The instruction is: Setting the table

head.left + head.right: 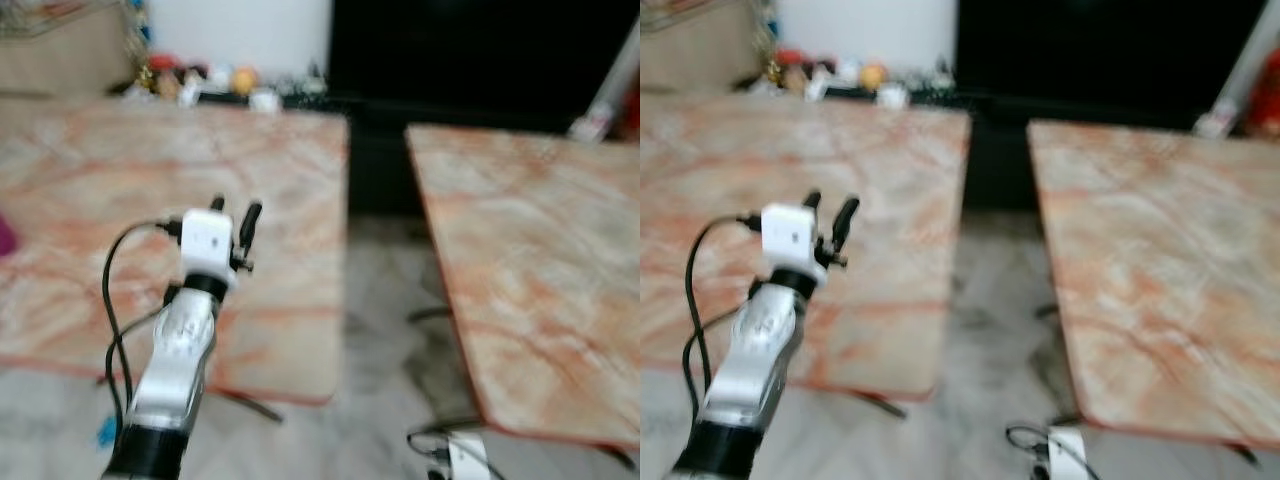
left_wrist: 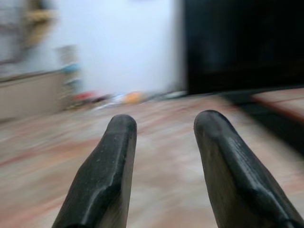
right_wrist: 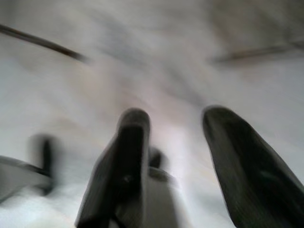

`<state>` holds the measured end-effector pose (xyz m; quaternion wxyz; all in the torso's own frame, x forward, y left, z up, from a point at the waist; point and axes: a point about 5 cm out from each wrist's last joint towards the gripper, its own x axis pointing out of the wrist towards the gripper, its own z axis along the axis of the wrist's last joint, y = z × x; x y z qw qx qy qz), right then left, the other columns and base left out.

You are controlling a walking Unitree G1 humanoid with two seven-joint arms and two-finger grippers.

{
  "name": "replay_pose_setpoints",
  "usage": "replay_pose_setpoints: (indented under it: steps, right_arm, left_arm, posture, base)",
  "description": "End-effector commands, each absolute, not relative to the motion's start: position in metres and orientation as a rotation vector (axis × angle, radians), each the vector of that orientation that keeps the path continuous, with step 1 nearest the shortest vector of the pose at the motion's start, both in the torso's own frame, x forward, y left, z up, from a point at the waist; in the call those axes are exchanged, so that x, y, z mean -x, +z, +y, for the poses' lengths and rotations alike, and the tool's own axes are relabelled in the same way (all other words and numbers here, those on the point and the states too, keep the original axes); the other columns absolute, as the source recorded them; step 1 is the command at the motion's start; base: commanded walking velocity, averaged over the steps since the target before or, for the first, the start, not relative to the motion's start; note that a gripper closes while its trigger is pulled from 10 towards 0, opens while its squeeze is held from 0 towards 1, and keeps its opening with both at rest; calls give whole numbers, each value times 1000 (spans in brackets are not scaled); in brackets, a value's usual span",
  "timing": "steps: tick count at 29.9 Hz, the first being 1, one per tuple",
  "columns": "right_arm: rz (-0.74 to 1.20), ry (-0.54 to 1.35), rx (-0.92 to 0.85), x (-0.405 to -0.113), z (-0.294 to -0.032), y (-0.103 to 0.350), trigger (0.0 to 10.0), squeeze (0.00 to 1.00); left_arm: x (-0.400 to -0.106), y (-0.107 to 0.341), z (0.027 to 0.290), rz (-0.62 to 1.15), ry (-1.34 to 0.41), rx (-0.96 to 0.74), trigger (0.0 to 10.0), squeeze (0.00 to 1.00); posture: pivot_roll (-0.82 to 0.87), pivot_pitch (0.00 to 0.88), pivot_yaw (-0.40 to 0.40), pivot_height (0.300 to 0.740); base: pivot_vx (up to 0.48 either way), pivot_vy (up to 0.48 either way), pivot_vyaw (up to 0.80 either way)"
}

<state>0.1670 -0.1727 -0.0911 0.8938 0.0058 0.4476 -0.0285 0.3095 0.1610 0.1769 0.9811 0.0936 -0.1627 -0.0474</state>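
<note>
While two marble tables (image 1: 200,190) stand apart, left end effector (image 1: 235,215) hovers.

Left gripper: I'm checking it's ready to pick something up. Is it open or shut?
Open. The left gripper shows a clear gap between its two black fingers, with nothing held, raised over the left table.

Two marble-topped tables: left table (image 1: 150,200), right table (image 1: 540,270) (both reddish-veined).

You face two marble-patterned tables, the left table (image 1: 150,190) and the right table (image 1: 540,270), with a strip of pale floor (image 1: 385,330) between them. Blurred small objects (image 1: 215,80) sit along the left table's far edge. A magenta item (image 1: 5,237) lies at its left edge.
</note>
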Motion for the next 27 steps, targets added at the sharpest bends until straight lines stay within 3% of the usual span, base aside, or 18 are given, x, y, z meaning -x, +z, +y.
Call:
replay_pose_setpoints:
  steps: [1, 5, 27]
  right_arm:
    - [931, -53, -11, -165, -173, -92, 10000, 0]
    - [934, -52, -13, -165, -173, -92, 10000, 0]
    - [951, -63, -31, -161, -173, -94, 10000, 0]
  left_arm:
    - [-310, 185, 158, -357, -97, -184, 10000, 0]
    - [-310, 186, 159, -360, -94, -186, 10000, 0]
    - [-312, 195, 170, -378, -78, -203, 10000, 0]
  posture:
    - [166, 10, -53, 740]
    - [167, 10, -53, 740]
    - [175, 16, -54, 740]
  base:
    - [0, 480, 800]
    - [0, 480, 659]
    - [0, 480, 0]
